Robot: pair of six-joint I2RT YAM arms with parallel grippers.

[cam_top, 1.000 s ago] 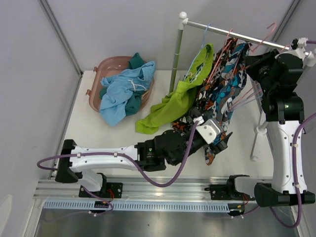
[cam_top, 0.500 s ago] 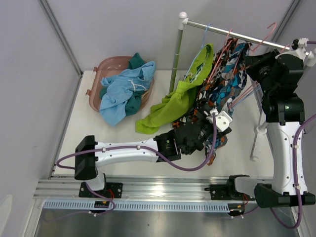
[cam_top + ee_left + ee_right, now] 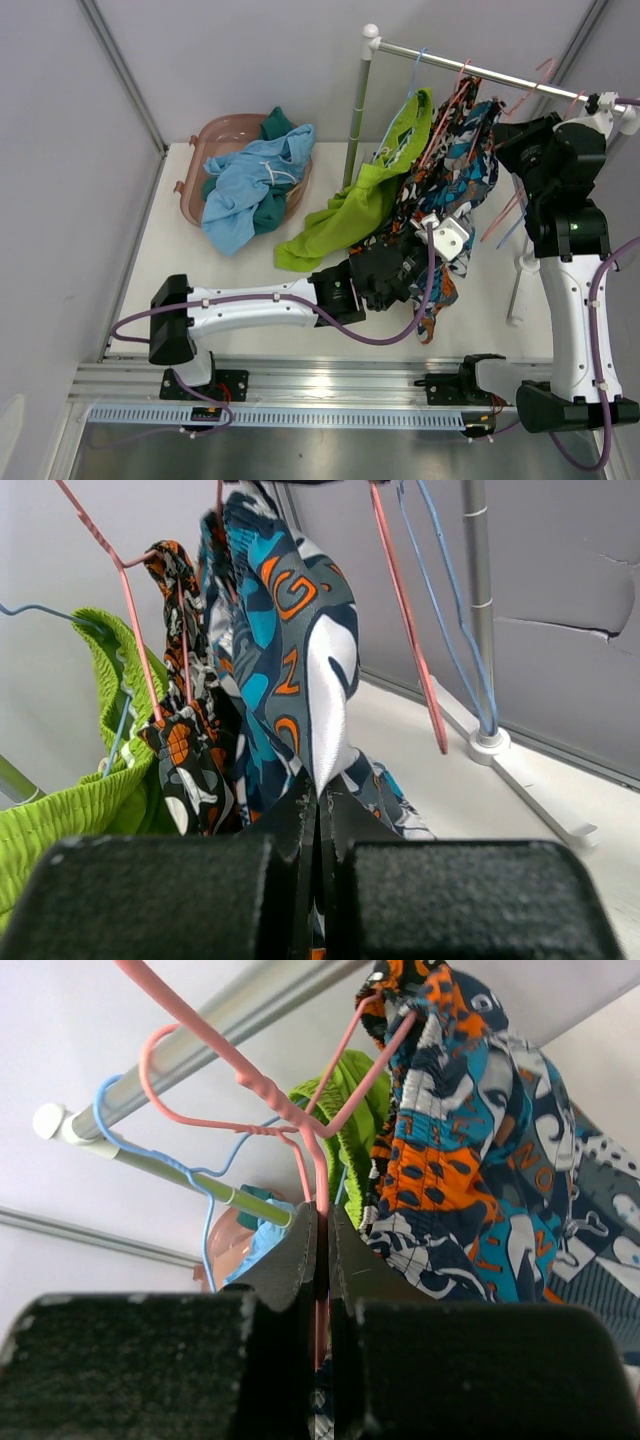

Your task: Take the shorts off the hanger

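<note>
— Where are the shorts sitting right now?
— Two pairs are hanging on the rail, and a third is held up beside them, at about 1 o'clock in the overhead view. The lime green shorts are drooping off the 9 o'clock side of that group, and their lower part is trailing onto the table. The black-orange-white shorts are hanging just beside them. The blue-white-orange cartoon shorts are held up on the 3 o'clock side, touching that pair.
— And the other two?
— The light blue shorts are spilling over the rim of the pink basket at 10 o'clock. The dark teal shorts are lying in it, partly under the blue pair.
— What is the left gripper doing?
— The left gripper is reaching in from 8 o'clock, high over the table, and pinching a lower fold of the cartoon shorts. Its fingers are pressing together with only cloth between them.
— And the right one?
— The right gripper is sitting up at 2 o'clock, near the rail's 3 o'clock end. Its fingers are clamping narrowly on the wire of a pink hanger. The hanger's hook is free of the rail, and one of its arms is running into the bunched waistband of the cartoon shorts.
— Is the cloth pulling tight between them?
— I cannot tell; the folds are hiding that.
</note>
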